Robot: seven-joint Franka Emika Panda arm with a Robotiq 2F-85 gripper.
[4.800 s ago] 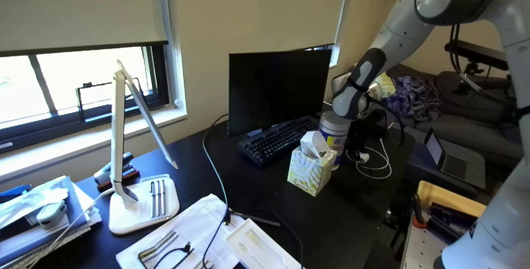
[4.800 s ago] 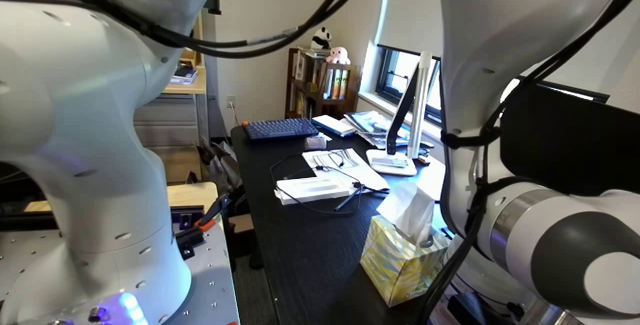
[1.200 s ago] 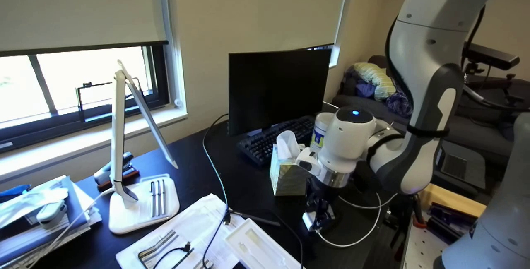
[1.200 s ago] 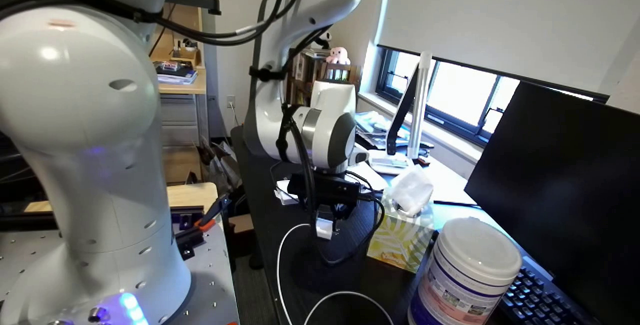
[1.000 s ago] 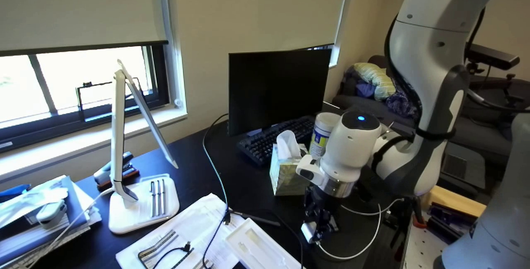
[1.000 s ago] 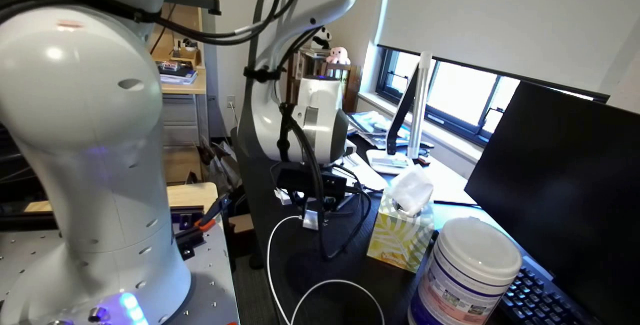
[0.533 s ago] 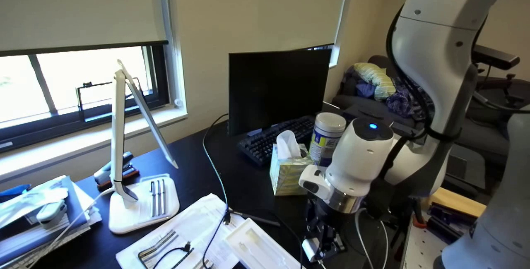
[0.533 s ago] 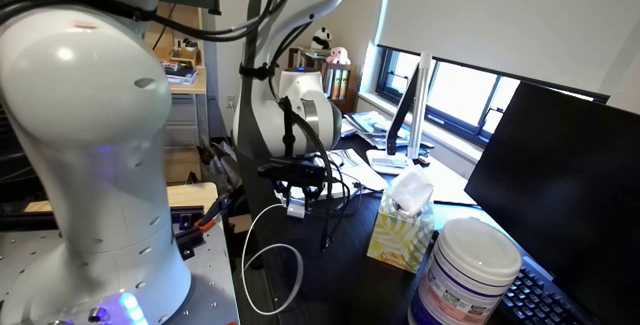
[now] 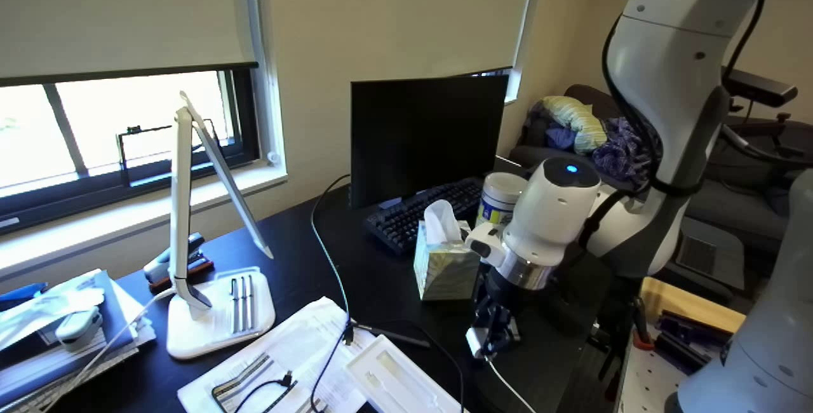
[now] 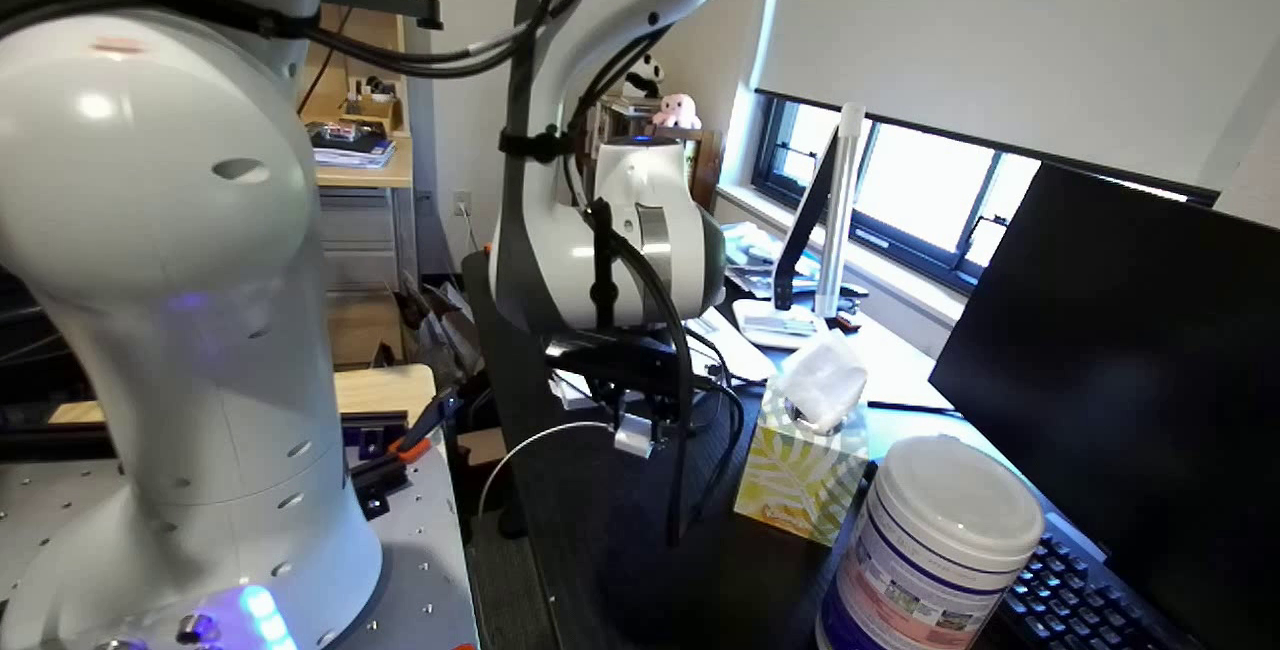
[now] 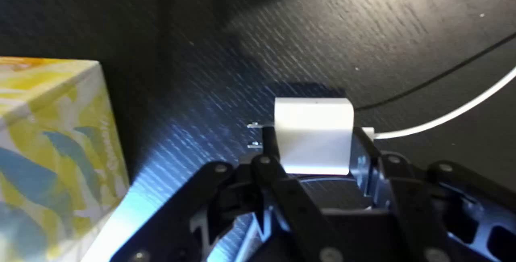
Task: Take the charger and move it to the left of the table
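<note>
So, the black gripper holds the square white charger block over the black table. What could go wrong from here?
The thin white cord seems, in an exterior view, to hang past the edge of the black table; snagging might pull the square white charger block from the black gripper.

The yellow-patterned cardboard tissue box stands nearby; a sideways swing could bump it.

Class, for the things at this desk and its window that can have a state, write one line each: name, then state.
gripper: closed on the charger
charger: unplugged, held
cord: plugged into the charger, far end not shown
monitor: screen dark
tissue box: open, tissue sticking up
tub: closed
blinds: partly lowered
desk lamp: unfolded; lit or not, unclear
wrist light: lit blue
</note>
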